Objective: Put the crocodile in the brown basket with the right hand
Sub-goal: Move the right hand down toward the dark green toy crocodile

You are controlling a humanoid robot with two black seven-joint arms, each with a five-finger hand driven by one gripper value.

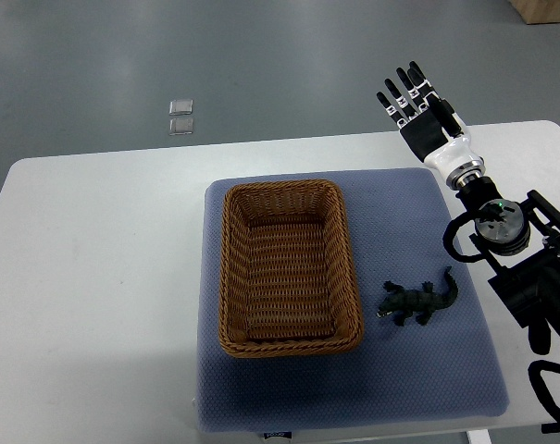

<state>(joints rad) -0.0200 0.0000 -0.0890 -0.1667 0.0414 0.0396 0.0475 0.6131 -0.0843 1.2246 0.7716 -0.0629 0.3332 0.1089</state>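
The right arm (511,250) is cut off at the right edge; its robot hand (426,120), at one o'clock, is released. The brown basket (233,277) shows bare weave; the crocodile (418,301) lies at its three o'clock.

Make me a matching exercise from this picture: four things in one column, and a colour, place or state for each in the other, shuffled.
1 crocodile
2 basket
3 right hand
4 mat

A brown, woven
B open, holding nothing
C dark green, right of the basket
D blue, under the basket

Pairs: 1-C, 2-A, 3-B, 4-D
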